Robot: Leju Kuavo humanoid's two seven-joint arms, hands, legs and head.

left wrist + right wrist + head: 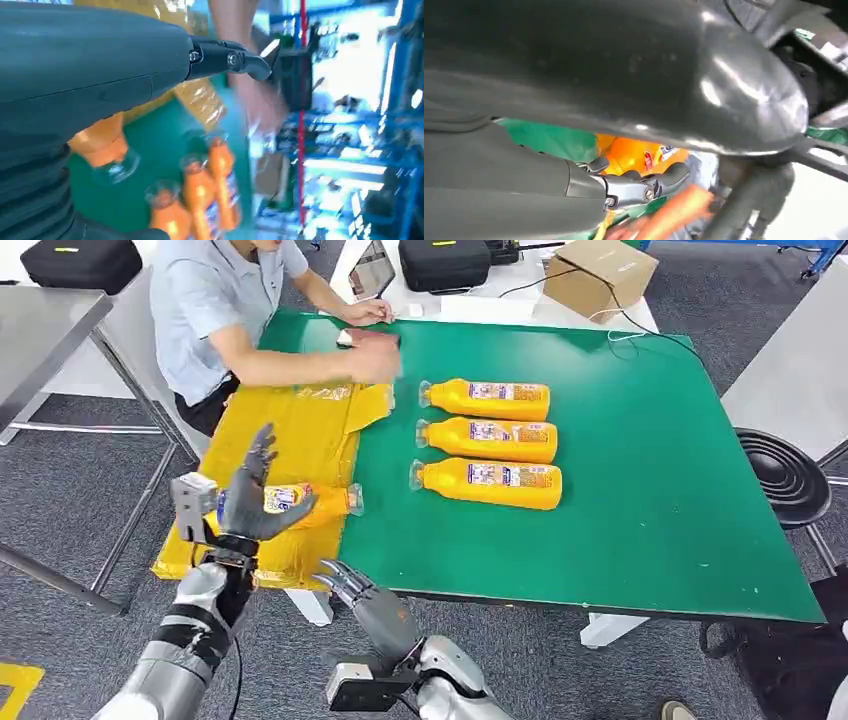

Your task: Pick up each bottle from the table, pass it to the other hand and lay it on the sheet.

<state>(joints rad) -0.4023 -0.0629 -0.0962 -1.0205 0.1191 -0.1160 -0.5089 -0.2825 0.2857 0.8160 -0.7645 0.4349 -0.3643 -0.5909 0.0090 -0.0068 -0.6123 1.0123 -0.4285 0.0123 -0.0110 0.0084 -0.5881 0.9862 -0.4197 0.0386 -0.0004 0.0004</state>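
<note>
At the lower left of the head view the left hand (252, 502) is up over the yellow sheet (300, 445), open and in front of an orange bottle (310, 502), not gripping it; the bottle lies sideways on the sheet, its clear cap pointing right, just at the sheet's edge where it meets the green table (640, 490). In the left wrist view that bottle's (102, 145) neck and clear cap poke out from under the grey palm. Bottom centre, the right hand (362, 598) sits at the table's near edge, fingers spread apart and holding nothing. Moving right, three more orange bottles lie on the green surface in a neat column, caps to the left: the far bottle (487, 399), the middle bottle (488, 439) and the near bottle (488, 483), close together. Upper left, a person (215, 315) in a light blue shirt leans in, one blurred hand (372, 355) over the table by the sheet's far corner. A cardboard box (598, 275) and a black case (443, 262) sit at the top.
</note>
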